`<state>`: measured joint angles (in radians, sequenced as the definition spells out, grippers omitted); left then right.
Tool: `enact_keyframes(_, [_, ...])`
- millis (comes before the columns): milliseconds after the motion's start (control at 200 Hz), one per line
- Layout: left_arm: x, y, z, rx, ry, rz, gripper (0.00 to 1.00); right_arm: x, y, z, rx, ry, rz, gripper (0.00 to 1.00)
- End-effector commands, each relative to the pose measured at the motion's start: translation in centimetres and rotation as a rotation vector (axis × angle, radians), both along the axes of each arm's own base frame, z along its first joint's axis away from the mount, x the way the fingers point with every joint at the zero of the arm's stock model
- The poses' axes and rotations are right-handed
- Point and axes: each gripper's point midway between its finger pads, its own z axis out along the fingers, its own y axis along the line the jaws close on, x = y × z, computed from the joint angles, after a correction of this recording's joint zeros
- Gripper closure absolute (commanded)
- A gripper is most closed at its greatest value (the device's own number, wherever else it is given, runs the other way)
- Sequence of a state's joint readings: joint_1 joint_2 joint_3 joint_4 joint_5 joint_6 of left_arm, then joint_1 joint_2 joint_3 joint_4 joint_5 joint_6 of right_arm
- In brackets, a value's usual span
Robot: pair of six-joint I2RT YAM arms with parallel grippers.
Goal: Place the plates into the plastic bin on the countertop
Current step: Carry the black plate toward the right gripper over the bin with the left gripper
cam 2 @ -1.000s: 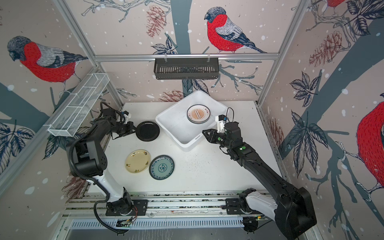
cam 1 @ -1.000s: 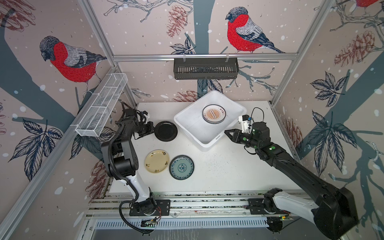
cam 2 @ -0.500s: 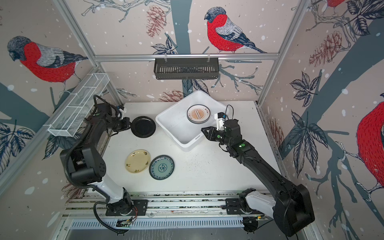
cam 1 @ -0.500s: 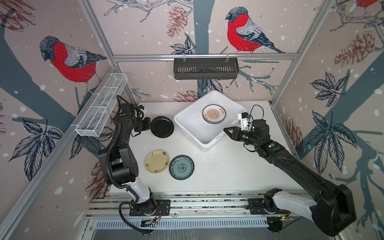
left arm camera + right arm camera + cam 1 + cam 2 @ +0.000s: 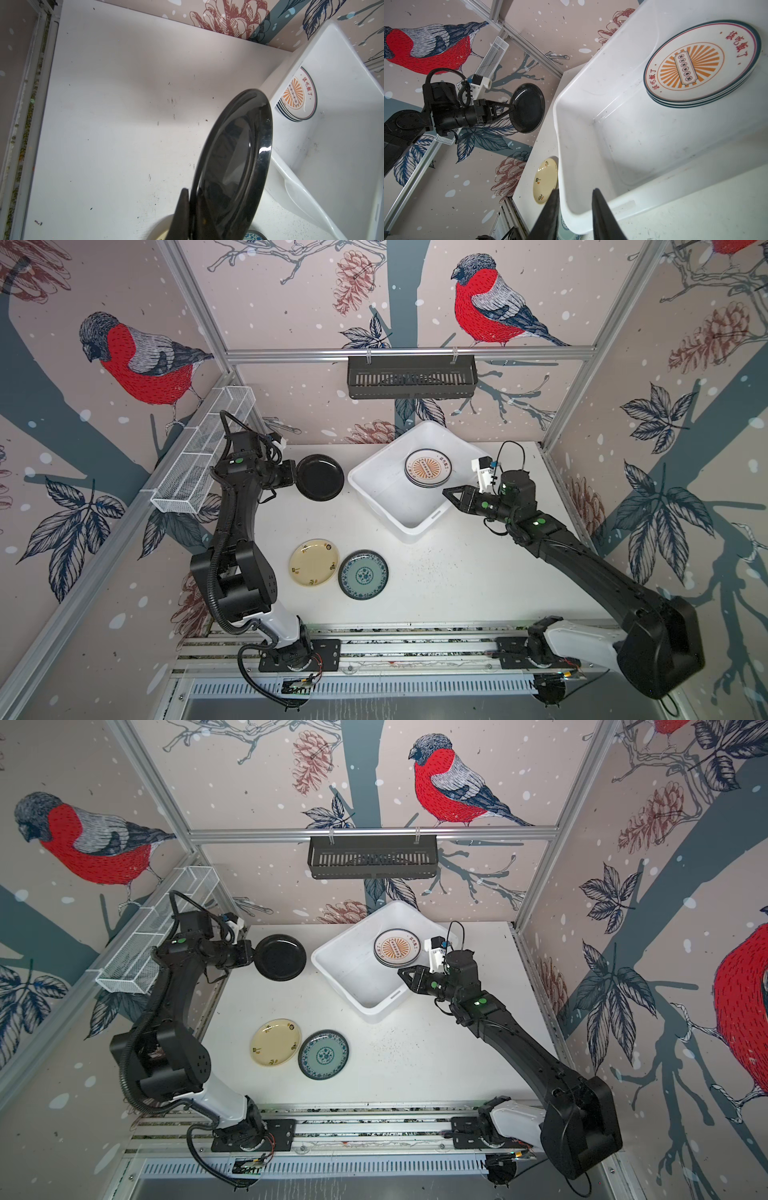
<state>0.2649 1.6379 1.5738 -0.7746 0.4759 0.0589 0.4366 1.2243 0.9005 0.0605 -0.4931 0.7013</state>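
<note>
Near the front, the cream-yellow plate (image 5: 313,563) and the teal plate (image 5: 363,574) lie flat side by side on the tabletop (image 5: 457,572), in no danger. Farther back, the right end effector (image 5: 446,492) stands narrow astride the near right rim of the plastic bin (image 5: 415,531) and seems to pinch it; if this hold slips, the bin could slide. At the far left, the left end effector (image 5: 293,477) is closed on the rim of the glossy black plate (image 5: 320,477), which juts rightward from it, tilted, just left of the bin, and could slip or strike the bin's wall.
</note>
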Motion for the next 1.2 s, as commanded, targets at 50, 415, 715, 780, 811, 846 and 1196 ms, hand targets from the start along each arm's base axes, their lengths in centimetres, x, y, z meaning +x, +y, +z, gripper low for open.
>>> enact_keyframes(50, [-0.4, -1.5, 2.2, -0.033, -0.028, -0.051, 1.0, 0.0, 1.3, 2.1, 0.013, -0.057, 0.056, 0.7])
enact_keyframes(415, [-0.6, -7.4, 7.2, -0.095, -0.127, -0.226, 1.0, 2.1, 4.1, 2.2, -0.015, -0.052, 0.138, 0.67])
enact_keyframes(715, [-1.9, -15.3, 8.2, -0.15, -0.148, -0.486, 1.0, 3.5, 8.6, 2.3, -0.134, -0.062, 0.209, 0.65])
enact_keyframes(780, [-1.8, -16.5, 7.9, -0.152, -0.132, -0.513, 1.0, 3.8, 9.1, 1.8, -0.166, -0.056, 0.196, 0.65])
enact_keyframes(811, [-1.8, -16.8, 7.7, -0.164, -0.122, -0.524, 1.0, 3.7, 9.3, 1.9, -0.172, -0.062, 0.195, 0.65])
enact_keyframes(846, [-1.8, -17.2, 7.7, -0.181, -0.119, -0.536, 1.0, 3.7, 9.5, 1.9, -0.176, -0.061, 0.191, 0.64])
enact_keyframes(1196, [-1.8, -18.4, 7.0, -0.214, -0.144, -0.599, 1.0, 4.5, 10.6, 1.8, -0.192, -0.069, 0.173, 0.64])
